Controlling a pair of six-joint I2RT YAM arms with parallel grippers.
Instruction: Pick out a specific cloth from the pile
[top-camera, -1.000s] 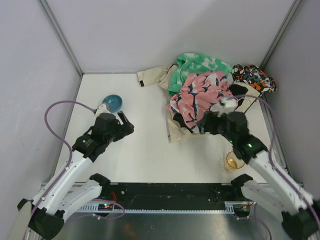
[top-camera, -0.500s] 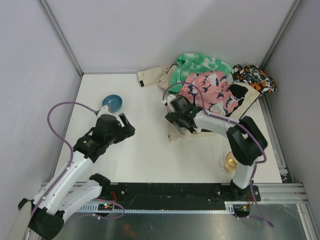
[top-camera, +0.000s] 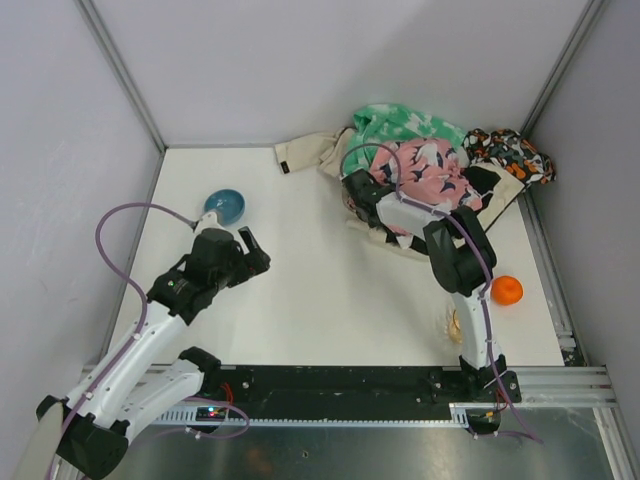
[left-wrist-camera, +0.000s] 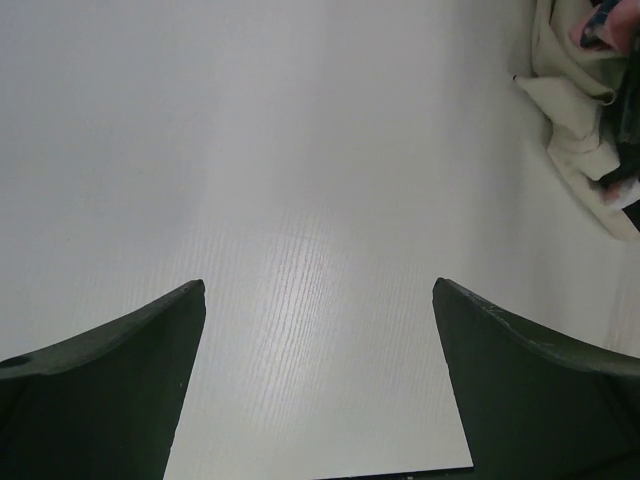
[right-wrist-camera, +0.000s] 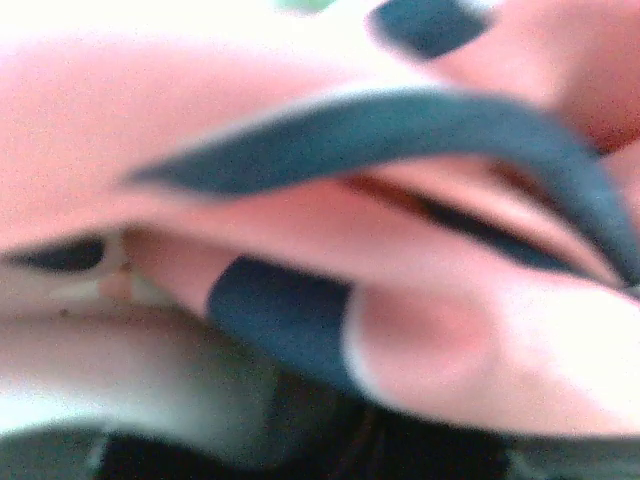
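Searching the pile (top-camera: 402, 124) at 1 o'clock.
Right gripper (top-camera: 356, 192) buried in pink cloth (top-camera: 445, 172), state unclear; left gripper (top-camera: 253, 250) open, empty; unseen red cloth needs uncovering.

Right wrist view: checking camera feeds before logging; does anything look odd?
Yes. A blurred pink cloth with navy-white pattern fills it, close against the lens; the fingers do not show. From above, the right gripper sits pushed into the left edge of the heap of mixed garments.
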